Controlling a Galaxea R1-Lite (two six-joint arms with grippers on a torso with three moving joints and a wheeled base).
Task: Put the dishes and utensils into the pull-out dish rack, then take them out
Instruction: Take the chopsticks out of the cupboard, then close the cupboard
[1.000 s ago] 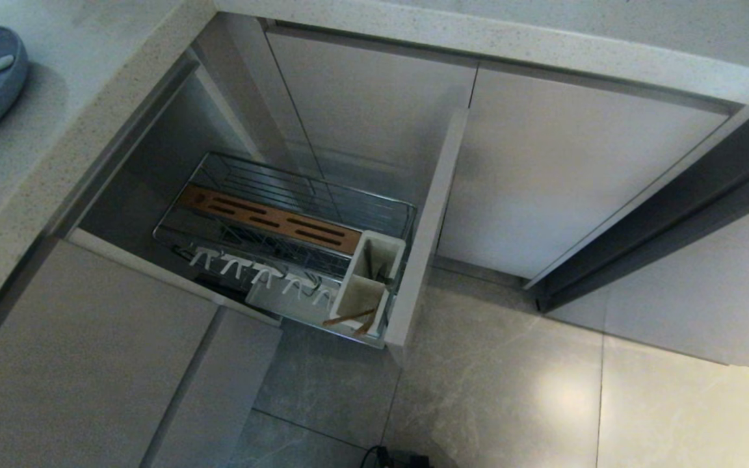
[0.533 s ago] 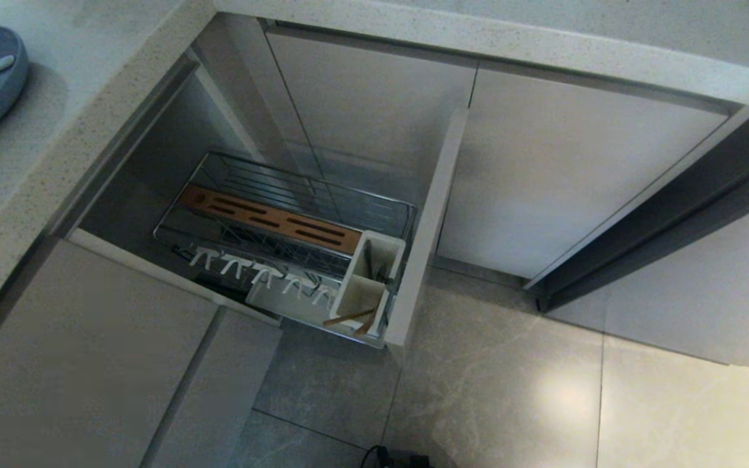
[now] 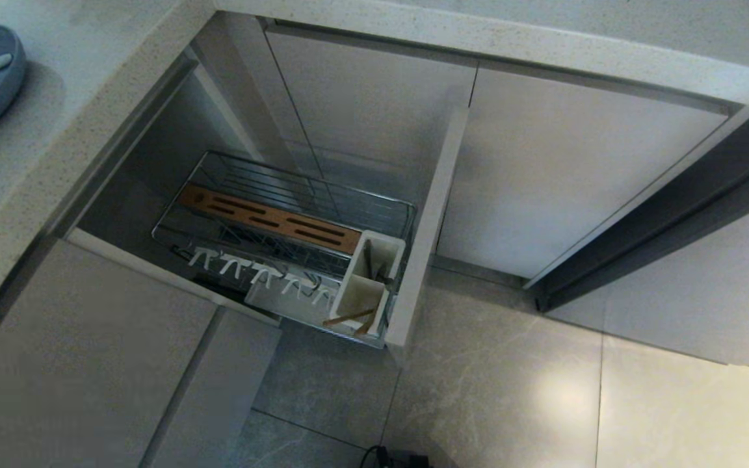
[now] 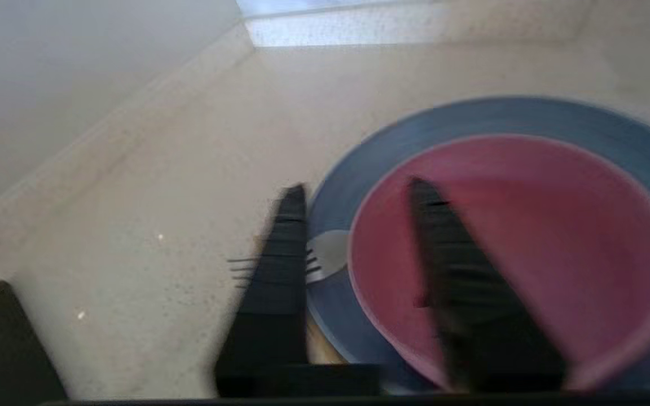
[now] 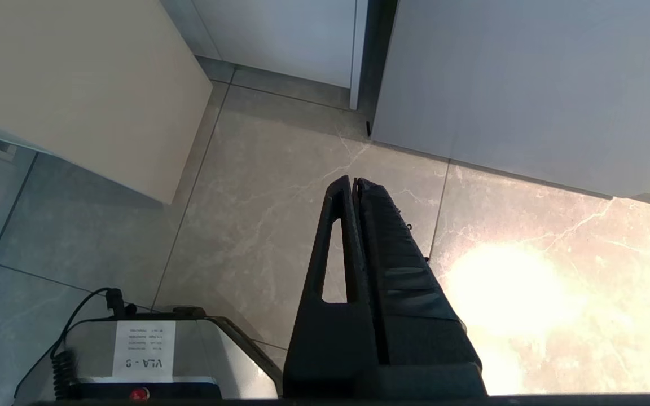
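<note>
- Loading step, I judge: my left gripper hovers over the pink bowl sitting in the blue plate on the counter, fingers apart, one either side of the bowl's rim, holding nothing
- Next move calls for closing on that rim, then lifting clear
- Only the head view shows the dish rack pulled out, chopsticks in its caddy; my right gripper hangs closed over the floor

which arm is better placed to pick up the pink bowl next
Left. The left pincer is open over the counter, one finger outside and one inside the pink bowl, which sits in the blue plate. The right pincer is shut, pointing at the floor.
</note>
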